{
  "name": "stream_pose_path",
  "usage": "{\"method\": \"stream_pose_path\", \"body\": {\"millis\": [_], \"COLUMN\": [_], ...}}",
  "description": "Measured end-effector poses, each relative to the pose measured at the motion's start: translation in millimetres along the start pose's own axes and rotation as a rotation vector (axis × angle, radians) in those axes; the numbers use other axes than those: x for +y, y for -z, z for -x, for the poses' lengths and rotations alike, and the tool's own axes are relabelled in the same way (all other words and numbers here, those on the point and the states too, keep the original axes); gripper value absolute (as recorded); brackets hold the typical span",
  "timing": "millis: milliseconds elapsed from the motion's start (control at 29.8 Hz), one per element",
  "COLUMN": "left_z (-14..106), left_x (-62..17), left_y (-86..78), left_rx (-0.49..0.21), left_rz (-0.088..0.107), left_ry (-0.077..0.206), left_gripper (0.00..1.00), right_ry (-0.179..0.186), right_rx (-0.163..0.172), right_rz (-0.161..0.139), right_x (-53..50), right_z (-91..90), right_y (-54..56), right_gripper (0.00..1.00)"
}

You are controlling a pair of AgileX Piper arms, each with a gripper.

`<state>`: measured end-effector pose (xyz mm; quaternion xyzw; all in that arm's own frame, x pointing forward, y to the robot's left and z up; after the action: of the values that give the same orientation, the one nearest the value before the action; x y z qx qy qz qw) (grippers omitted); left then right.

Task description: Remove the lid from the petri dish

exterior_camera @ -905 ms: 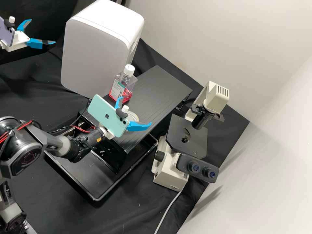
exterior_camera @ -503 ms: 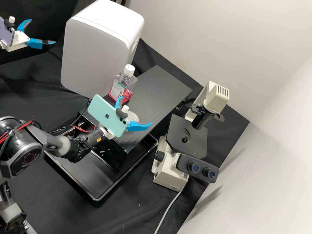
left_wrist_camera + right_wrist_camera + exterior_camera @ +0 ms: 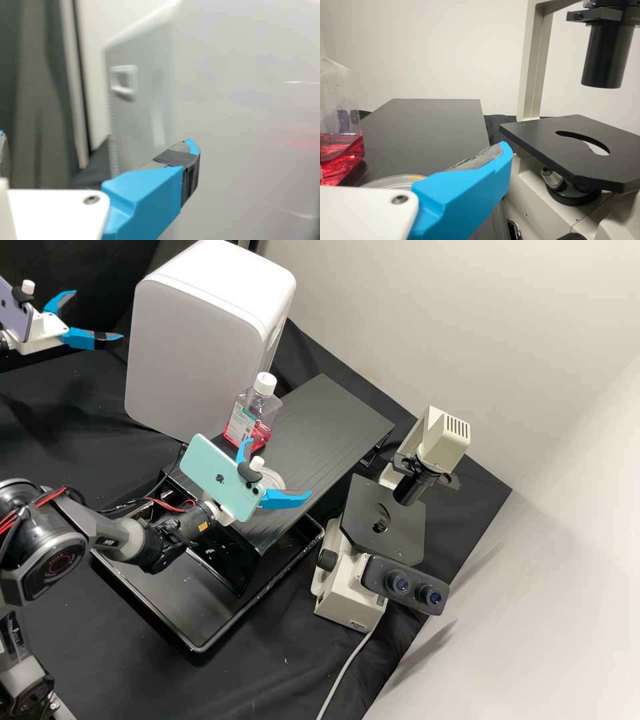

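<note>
Petri dish (image 3: pixel 273 477) sits on the near-left part of a ribbed black platform (image 3: pixel 327 427), which stands raised over a shallow black tray (image 3: pixel 187 613) on the bench (image 3: pixel 80 413). The right gripper (image 3: pixel 279 468) is at the dish with its blue fingers spread wide and the dish between them. In the high view one finger stands behind the dish and the other lies along its nearer right side. Whether either finger touches the dish cannot be told. From the right wrist, the clear rim of the dish (image 3: pixel 390 181) shows just beside one of the fingers (image 3: pixel 465 195), with something pale tan inside. Whether the lid is on it cannot be made out.

A flask (image 3: pixel 252 415) with a white cap and red liquid stands upright on the platform behind the dish, near the white box (image 3: pixel 200 333). A microscope (image 3: pixel 387 533) stands to the right of the platform, its black stage facing the right gripper. A teal phone (image 3: pixel 217 477) is clamped on the right arm's wrist.

The left gripper (image 3: pixel 93 315) hangs well apart from the dish, at the far left beside the white box, its fingers open and empty.
</note>
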<state>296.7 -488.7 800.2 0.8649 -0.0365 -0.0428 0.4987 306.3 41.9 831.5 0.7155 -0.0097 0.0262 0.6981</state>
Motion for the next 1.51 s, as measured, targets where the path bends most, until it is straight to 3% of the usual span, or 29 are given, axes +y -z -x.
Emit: {"method": "stream_pose_path", "body": {"millis": [67,201,302,402,570,771,872,1006,1107,1207,1375,1476,1509], "left_z": [3.3,14.5,23.9,32.6,45.3,60.9,68.0,75.8,80.7,82.3,82.2,78.3,77.1], "left_x": [-1.3,-12.3,-22.7,-31.0,-40.9,-52.8,-55.0,-57.9,-62.7,-68.3,-74.8,-79.0,-81.6], "left_y": [-10.9,-22.0,-25.0,-29.6,-39.6,-42.4,-44.3,-51.6,-57.9,-62.4,-65.7,-68.7,-70.2], "left_rx": [-0.033,-0.075,-0.088,-0.113,-0.167,-0.213,-0.241,-0.288,-0.320,-0.340,-0.358,-0.365,-0.370], "left_rz": [0.006,0.007,0.033,0.063,0.065,0.045,0.068,0.068,0.065,0.046,-0.006,-0.019,-0.032], "left_ry": [0.005,0.050,0.091,0.116,0.126,0.177,0.175,0.174,0.198,0.220,0.238,0.246,0.252], "left_gripper": [1.00,1.00,1.00,1.00,1.00,1.00,1.00,1.00,1.00,1.00,1.00,1.00,1.00], "right_ry": [0.000,0.000,0.000,0.000,0.000,0.000,0.000,0.000,0.000,0.000,0.000,0.000,0.000], "right_rx": [0.000,0.000,0.000,0.000,0.000,0.000,0.000,0.000,0.000,0.000,0.000,0.000,0.000], "right_rz": [0.000,0.000,0.000,0.000,0.000,0.000,0.000,0.000,0.000,0.000,0.000,0.000,0.000], "right_x": [0.0,0.0,0.0,0.0,0.0,0.0,0.0,0.0,0.0,0.0,0.0,0.0,0.0], "right_z": [0.0,0.0,0.0,0.0,0.0,0.0,0.0,0.0,0.0,0.0,0.0,0.0,0.0], "right_y": [0.0,0.0,0.0,0.0,0.0,0.0,0.0,0.0,0.0,0.0,0.0,0.0,0.0], "right_gripper": [1.00,1.00,1.00,1.00,1.00,1.00,1.00,1.00,1.00,1.00,1.00,1.00,1.00]}}
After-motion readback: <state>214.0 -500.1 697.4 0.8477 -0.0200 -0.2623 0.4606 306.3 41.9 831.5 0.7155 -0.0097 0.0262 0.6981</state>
